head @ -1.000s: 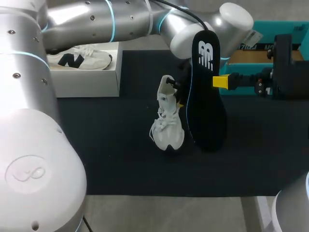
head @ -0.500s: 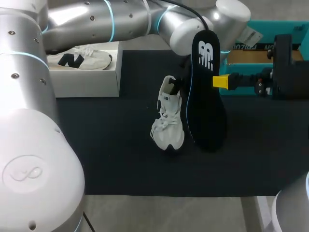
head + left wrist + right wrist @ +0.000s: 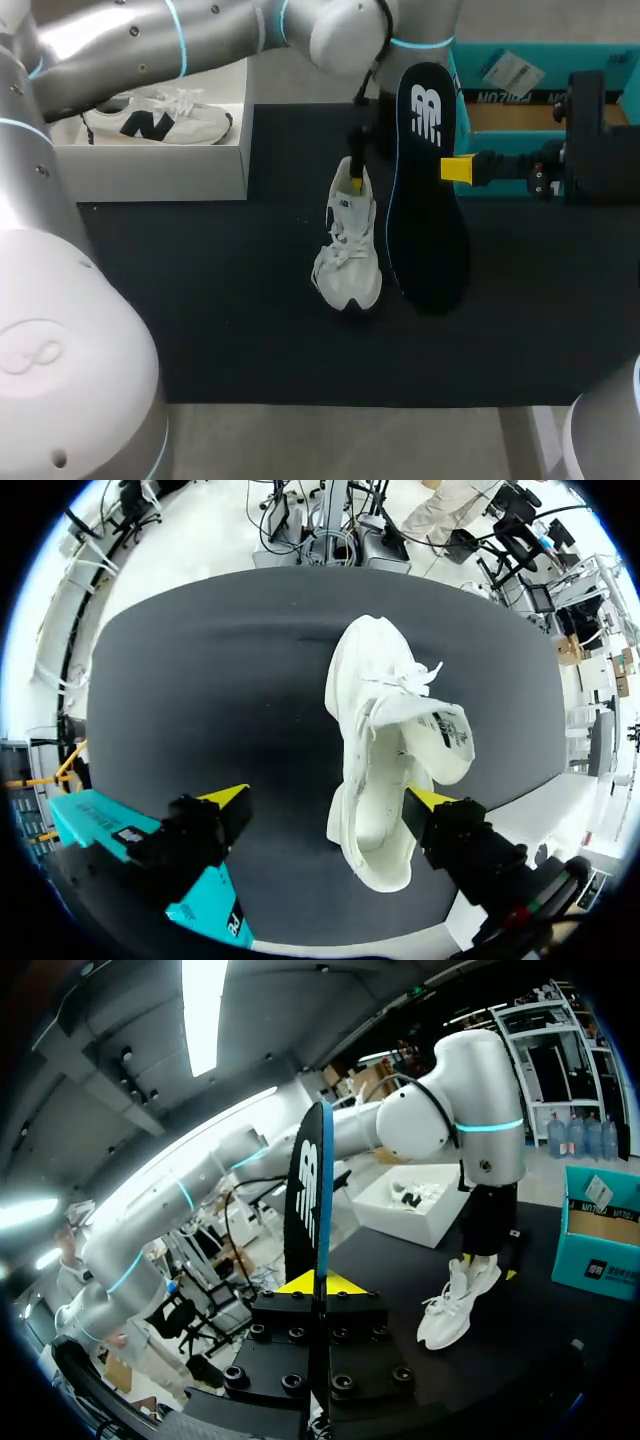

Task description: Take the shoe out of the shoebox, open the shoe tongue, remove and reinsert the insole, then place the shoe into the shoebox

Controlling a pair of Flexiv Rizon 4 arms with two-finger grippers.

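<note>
head view: the white shoe (image 3: 348,250) lies on the dark table (image 3: 200,300), toe toward the near edge. the left tool (image 3: 356,172) hangs right above the shoe's heel. just right of the shoe, the black insole (image 3: 428,190) stands on its edge. the right tool (image 3: 457,168) holds it on the side away from the shoe. a white box (image 3: 190,165) with a second shoe (image 3: 160,120) in it sits well left of the shoe and farther back. a teal box (image 3: 505,110) sits back and to the right of the shoe.

left wrist view: the left tool's fingers stand wide apart at the shoe's heel end. one yellow tip is against the heel collar and the other is well clear of the shoe, so nothing is gripped. the shoe's tongue is flipped outward.

right wrist view: the right tool is clamped on the insole, which rises edge-on between its fingers. the shoe lies ahead, under the left arm (image 3: 470,1130).
</note>
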